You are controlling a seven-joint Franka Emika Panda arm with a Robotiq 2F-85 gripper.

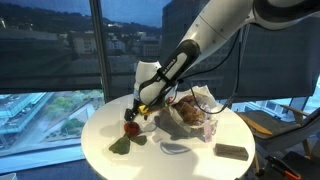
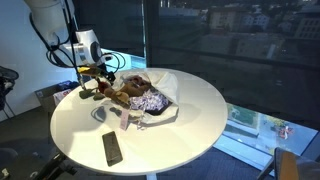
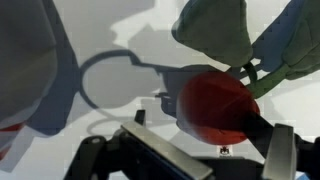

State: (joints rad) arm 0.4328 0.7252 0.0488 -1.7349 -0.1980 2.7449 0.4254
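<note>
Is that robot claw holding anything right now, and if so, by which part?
Nothing is held: the gripper stands open close above the red flower, not closed on it.

Dim room, wrist view blurry (soft shadows).

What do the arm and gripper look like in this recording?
The arm is white with rounded links and a black section near the wrist. A thin dark cable loops beside it. The gripper is black, with dark jaws.
</note>
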